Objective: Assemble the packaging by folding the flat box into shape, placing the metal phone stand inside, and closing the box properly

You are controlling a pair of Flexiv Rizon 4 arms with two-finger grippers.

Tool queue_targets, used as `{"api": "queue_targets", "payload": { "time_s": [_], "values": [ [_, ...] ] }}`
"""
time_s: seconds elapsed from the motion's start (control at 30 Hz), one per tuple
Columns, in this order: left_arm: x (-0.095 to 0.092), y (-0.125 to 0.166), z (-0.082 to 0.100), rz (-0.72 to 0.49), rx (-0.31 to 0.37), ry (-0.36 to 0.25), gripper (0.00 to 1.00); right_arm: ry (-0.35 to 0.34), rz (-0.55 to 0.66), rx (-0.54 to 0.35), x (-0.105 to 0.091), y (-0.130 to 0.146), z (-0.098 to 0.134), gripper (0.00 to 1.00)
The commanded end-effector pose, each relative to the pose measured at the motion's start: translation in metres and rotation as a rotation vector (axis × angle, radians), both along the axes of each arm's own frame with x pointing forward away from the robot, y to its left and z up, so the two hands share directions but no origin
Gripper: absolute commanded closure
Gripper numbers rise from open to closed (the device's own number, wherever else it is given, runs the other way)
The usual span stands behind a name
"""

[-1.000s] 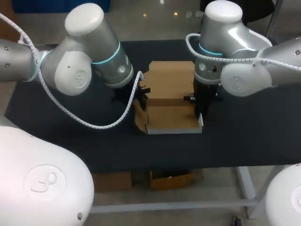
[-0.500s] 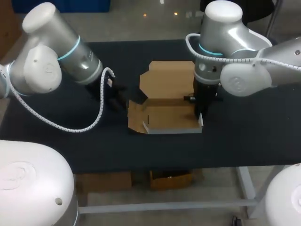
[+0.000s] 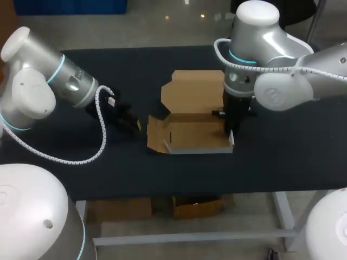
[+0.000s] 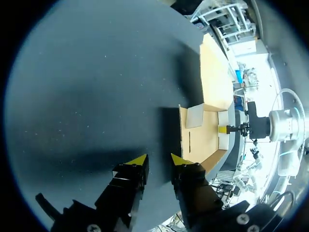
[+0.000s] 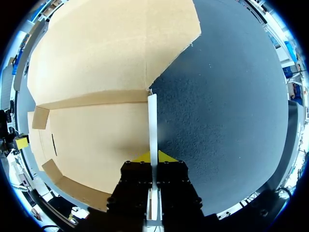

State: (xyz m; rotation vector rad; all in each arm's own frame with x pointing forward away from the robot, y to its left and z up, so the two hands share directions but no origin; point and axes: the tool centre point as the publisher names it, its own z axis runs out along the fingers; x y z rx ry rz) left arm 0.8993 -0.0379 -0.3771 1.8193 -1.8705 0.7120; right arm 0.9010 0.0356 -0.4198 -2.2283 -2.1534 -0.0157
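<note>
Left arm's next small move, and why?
Probably bring the left gripper, open over bare table, to the left flap of the box and lift it: that flap splays outward, while the right gripper pinches the right wall upright.

My left arm comes in from the left, forearm sloping down toward the right; my left gripper hangs low, fingers parted, holding nothing. My right arm comes in from the right, wrist pointing straight down; my right gripper pinches the box wall.
</note>
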Motion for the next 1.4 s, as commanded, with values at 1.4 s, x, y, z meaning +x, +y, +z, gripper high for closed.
{"api": "queue_targets", "payload": {
  "time_s": [1.4],
  "values": [
    [-0.011,-0.086,0.013,-0.159,-0.092,-0.038,0.69,0.001,-0.001,-0.002,0.000,0.001,0.000,1.00]
  ]
}}
